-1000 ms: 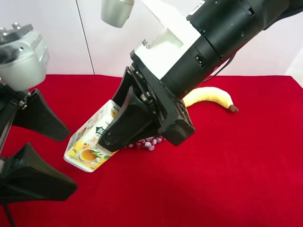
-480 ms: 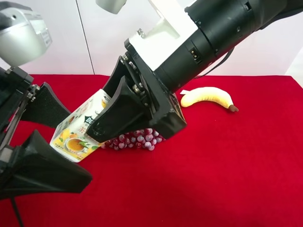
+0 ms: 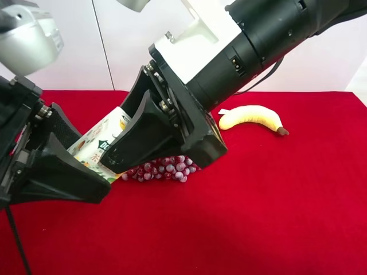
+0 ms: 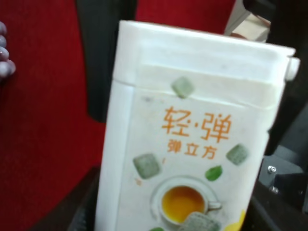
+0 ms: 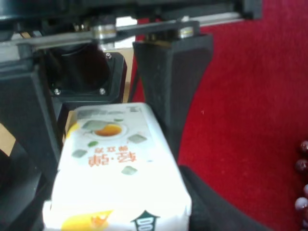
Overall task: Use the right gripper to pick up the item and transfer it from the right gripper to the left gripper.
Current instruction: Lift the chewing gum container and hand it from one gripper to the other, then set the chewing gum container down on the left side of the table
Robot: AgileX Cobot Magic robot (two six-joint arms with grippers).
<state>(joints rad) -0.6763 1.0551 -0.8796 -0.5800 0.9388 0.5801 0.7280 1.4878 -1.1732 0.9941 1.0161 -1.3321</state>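
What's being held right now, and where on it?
The right gripper grips the carton by its raised end; the left gripper flanks its lower end, contact unclear.

A red cloth covered the table from edge to edge. A yellow banana lay on it toward the far side. It was curved, and its dark brown tip pointed to the exterior high view's right. A bunch of red grapes sat nearer the middle, close to the banana but not touching it. Its berries were dark red with pale glints, and only the near edge of the bunch showed. A few berries also showed at the margin of each wrist view. Behind the table stood a plain white wall with a thin vertical seam.
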